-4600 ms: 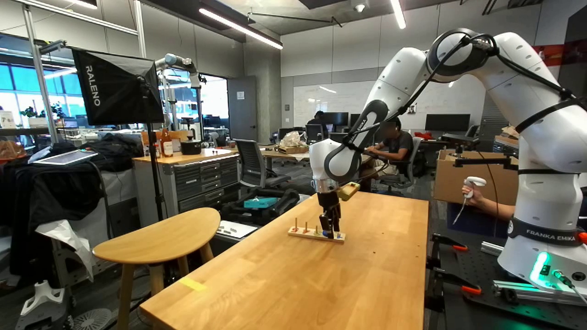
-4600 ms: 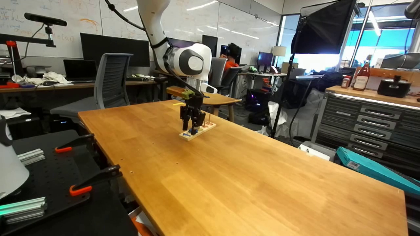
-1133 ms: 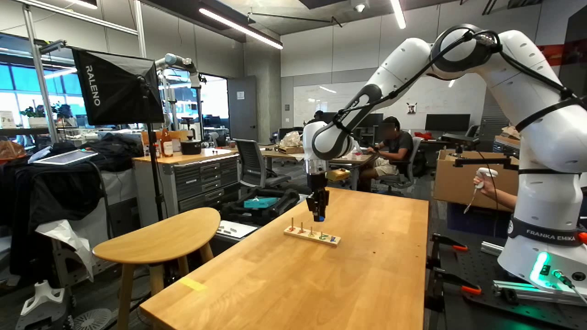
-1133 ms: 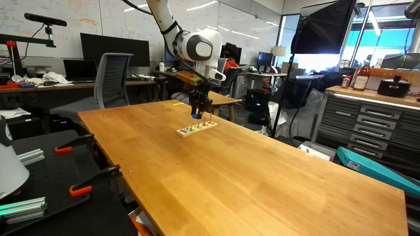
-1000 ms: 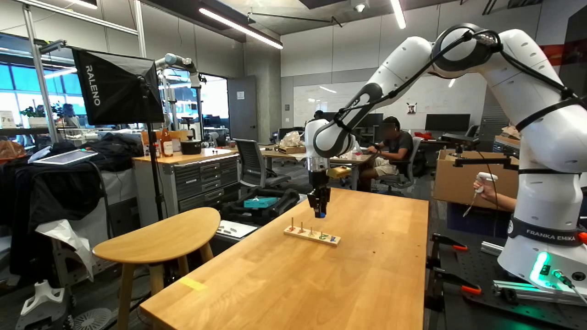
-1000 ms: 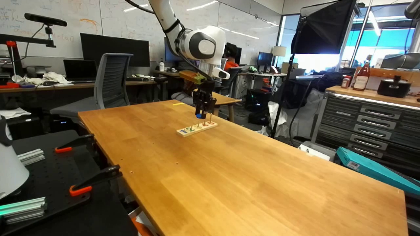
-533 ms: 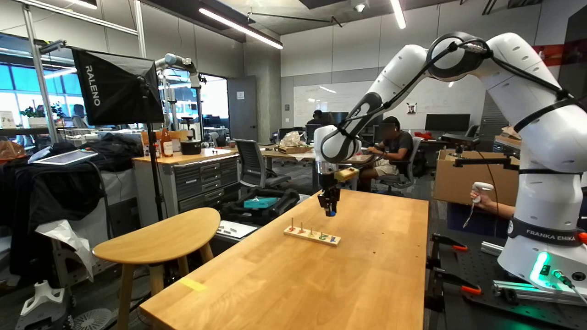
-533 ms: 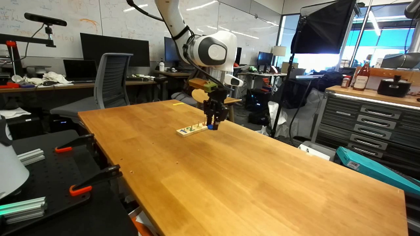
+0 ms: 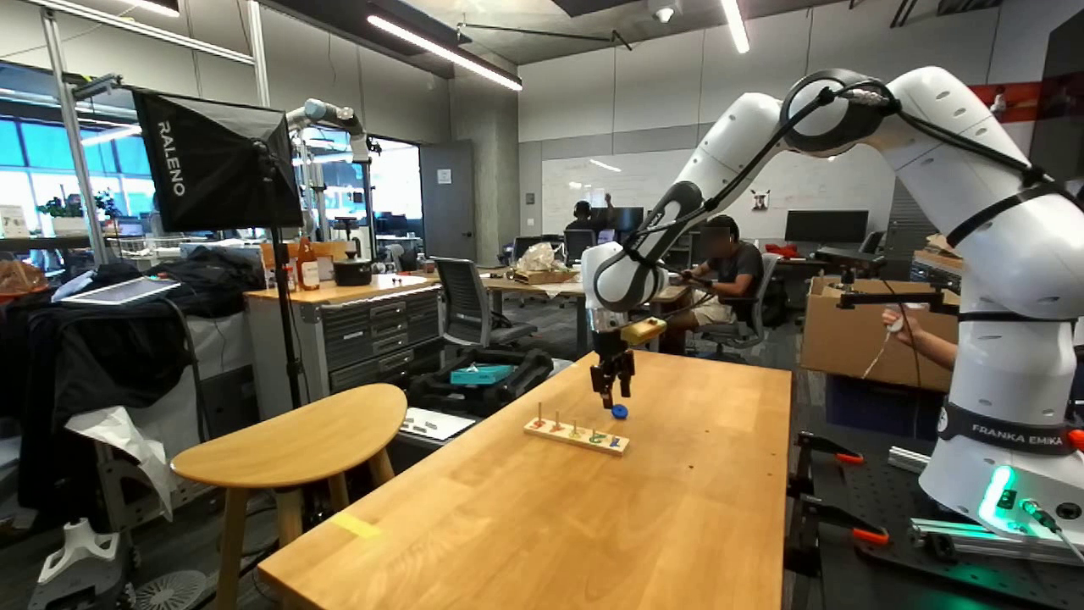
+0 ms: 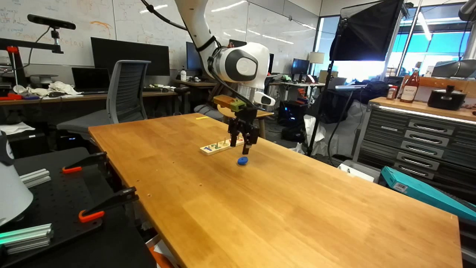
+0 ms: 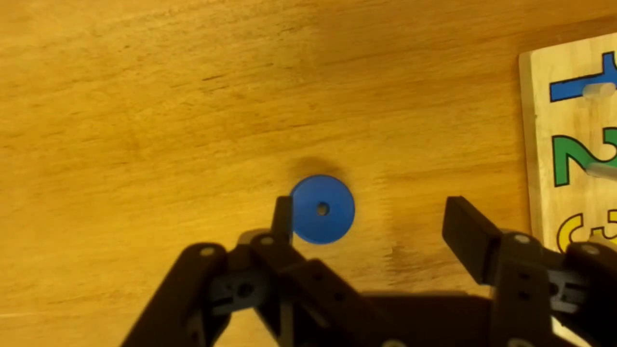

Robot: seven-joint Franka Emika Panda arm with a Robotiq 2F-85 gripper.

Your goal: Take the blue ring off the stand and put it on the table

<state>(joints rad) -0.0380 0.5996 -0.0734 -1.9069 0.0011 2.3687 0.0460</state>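
The blue ring [image 9: 620, 412] is a small flat disc with a hole. It is below and apart from my gripper [image 9: 616, 400] in both exterior views, on or just above the table [image 9: 525, 525]; I cannot tell which. In the wrist view the ring [image 11: 311, 222] appears beside the left fingertip. My gripper [image 11: 368, 209] is open with a wide, empty gap. The pale wooden stand [image 9: 576, 436] lies on the table a short way from the ring. It has bare pegs and painted numbers, and part of it shows at the right in the wrist view [image 11: 542, 144].
A rounded wooden stool [image 9: 296, 436] stands beside the table's far long edge. Black clamps with orange tips [image 10: 91, 216] grip the table edge near the robot base. Yellow tape [image 9: 357, 525] marks the tabletop.
At 4.6 s ago the gripper was at the stand; it then lifted the blue ring away. Since half a second ago its fingers have opened and the ring has dropped below them.
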